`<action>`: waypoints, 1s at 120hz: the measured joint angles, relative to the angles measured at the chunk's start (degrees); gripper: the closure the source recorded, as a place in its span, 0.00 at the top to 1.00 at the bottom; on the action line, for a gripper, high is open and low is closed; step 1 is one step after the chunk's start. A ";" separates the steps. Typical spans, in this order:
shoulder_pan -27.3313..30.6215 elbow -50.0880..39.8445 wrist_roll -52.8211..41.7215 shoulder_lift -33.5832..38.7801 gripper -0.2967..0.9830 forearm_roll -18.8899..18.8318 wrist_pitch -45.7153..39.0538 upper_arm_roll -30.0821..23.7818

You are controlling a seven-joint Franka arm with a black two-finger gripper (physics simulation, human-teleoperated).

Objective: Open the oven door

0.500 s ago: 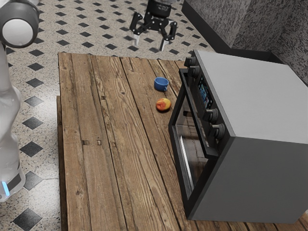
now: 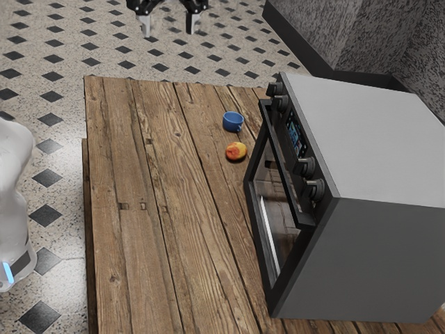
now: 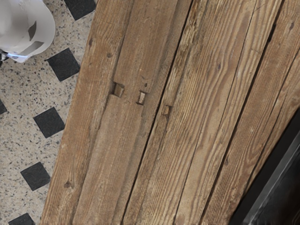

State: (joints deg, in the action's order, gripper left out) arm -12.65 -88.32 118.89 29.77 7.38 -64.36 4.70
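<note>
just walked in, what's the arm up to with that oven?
The Franka arm is handling nothing right now: its claw hangs open and empty, away from the oven. The task is to open the oven door, and that door is closed, its handle untouched. A blue cup and a red-yellow fruit sit on the wooden table beside the oven.

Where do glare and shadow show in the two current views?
Exterior view: pale bright patch on the floor beside the table; oven top light, near side much darker; slight shadow under the fruit. Wrist view: table fairly evenly lit, oven glass dark.
</note>
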 joint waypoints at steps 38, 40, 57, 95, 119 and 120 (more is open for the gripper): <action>6.91 -19.79 3.45 13.39 0.77 5.83 -14.67 -16.65; 6.87 -19.79 3.54 13.36 0.77 6.15 -15.17 -17.14; 6.72 -19.85 3.75 13.37 0.77 8.30 -19.50 -22.35; 7.36 -19.31 -3.02 10.57 0.77 5.66 -26.96 -27.60; 11.09 -16.29 -8.20 6.37 0.77 4.95 -30.10 -29.19; 11.15 -16.28 -8.41 6.32 0.77 4.90 -30.27 -29.27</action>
State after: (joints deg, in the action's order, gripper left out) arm -1.50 -104.60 110.47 36.09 12.28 -94.62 -24.57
